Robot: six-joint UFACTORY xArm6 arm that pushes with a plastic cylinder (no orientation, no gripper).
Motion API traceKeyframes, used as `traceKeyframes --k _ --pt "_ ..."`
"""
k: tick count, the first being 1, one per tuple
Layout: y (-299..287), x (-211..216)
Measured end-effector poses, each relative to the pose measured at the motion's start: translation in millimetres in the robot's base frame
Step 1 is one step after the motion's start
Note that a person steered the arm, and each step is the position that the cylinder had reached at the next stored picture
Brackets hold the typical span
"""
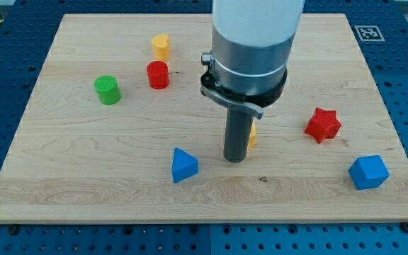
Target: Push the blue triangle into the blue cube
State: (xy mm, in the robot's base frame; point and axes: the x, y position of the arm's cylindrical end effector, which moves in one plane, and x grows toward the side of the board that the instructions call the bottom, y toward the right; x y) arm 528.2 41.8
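The small blue triangular block (184, 165) sits on the pale wooden bench (62, 177) in the lower centre of the frame, just left of middle. It lies flat and touches no other object. The blue cube (368, 172) rests at the lower right of the frame, near the bench's right edge, well apart from the triangle.

My tip (235, 159) is the lower end of a straight dark rod, standing between the two blue blocks. It is near the triangle's right side but clear of it. There are no fingers on this arm, so no opening or grasp is to be reported.

A small yellow-orange block (252, 135) shows just beside the rod on its right, mostly hidden; its shape cannot be told.

A red star-shaped block (322, 125) sits right of centre. In the upper left stand a red cylinder (158, 74), a yellow block (161, 46) above it, and a green cylinder (108, 90) further left.
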Motion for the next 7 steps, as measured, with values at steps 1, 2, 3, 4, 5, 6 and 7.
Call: traceKeyframes --k 1,2,3,4,5,6,7 --pt "9 -23" --pt "13 -33" --pt "-33 -33" --pt "-110 -33" --pt "-180 -31" --pt "-185 -8" --pt "-182 1"
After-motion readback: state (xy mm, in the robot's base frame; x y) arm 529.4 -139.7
